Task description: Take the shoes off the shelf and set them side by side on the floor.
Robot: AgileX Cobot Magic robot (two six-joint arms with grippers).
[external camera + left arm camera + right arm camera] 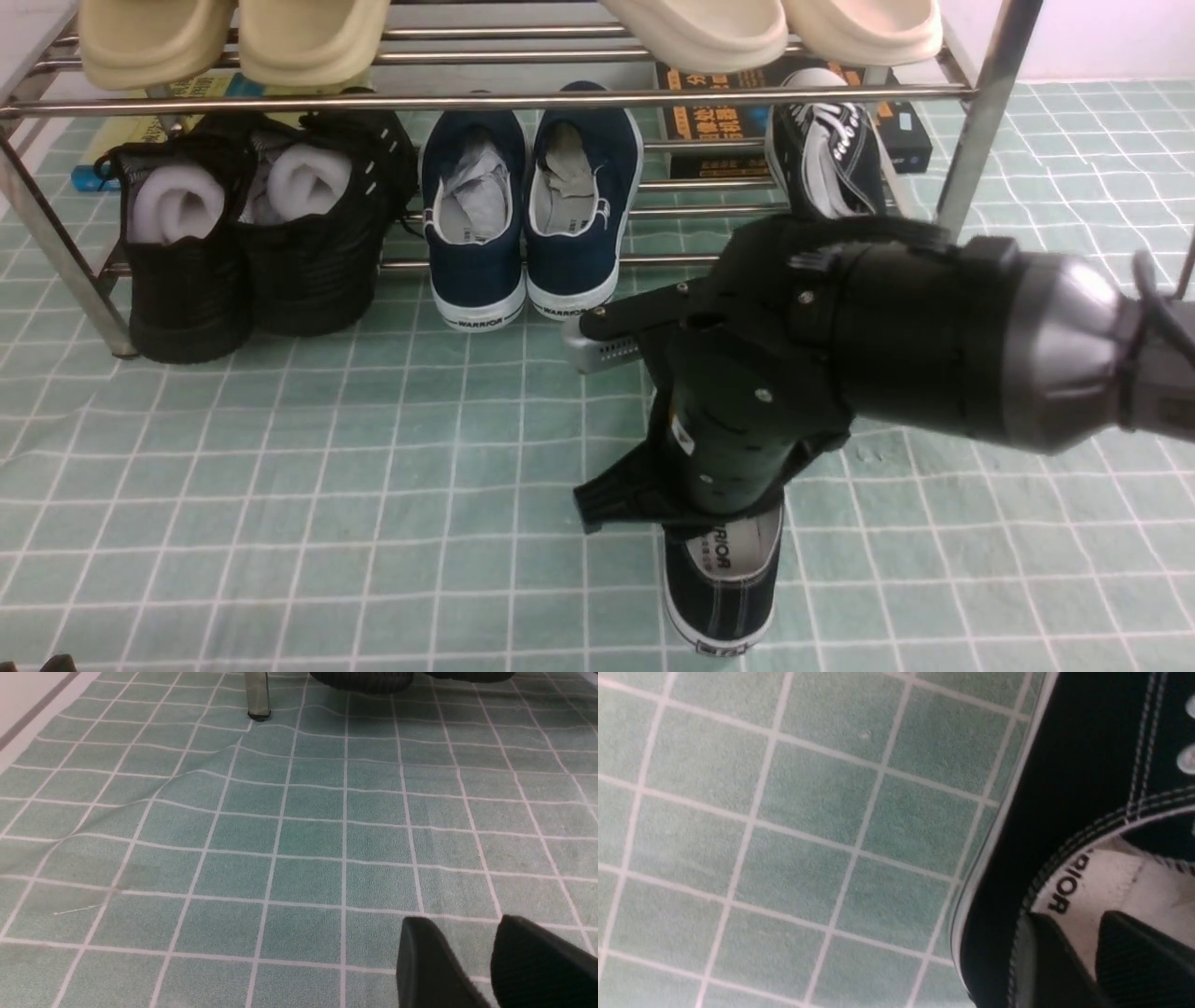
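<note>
One black canvas shoe (724, 588) stands on the pale green floor (327, 485), heel toward me, its white insole showing. My right arm (840, 355) hangs over it and covers its front. In the right wrist view my right gripper (1069, 919) sits at the shoe's (1073, 765) heel collar. Its fingers are a little apart, and only insole shows between them. The other shoe (826, 154), with white laces, rests on the lower tier of the steel shelf (523, 98) at the right. My left gripper (460, 924) hovers over bare floor, fingers apart and empty.
Navy sneakers (527, 215) and black mesh shoes (252, 233) fill the lower tier's middle and left. Beige slippers (233, 37) and cream ones (775, 28) lie on the upper tier. Books (719, 121) lie behind the shelf. Its right leg (980, 121) stands beside the laced shoe.
</note>
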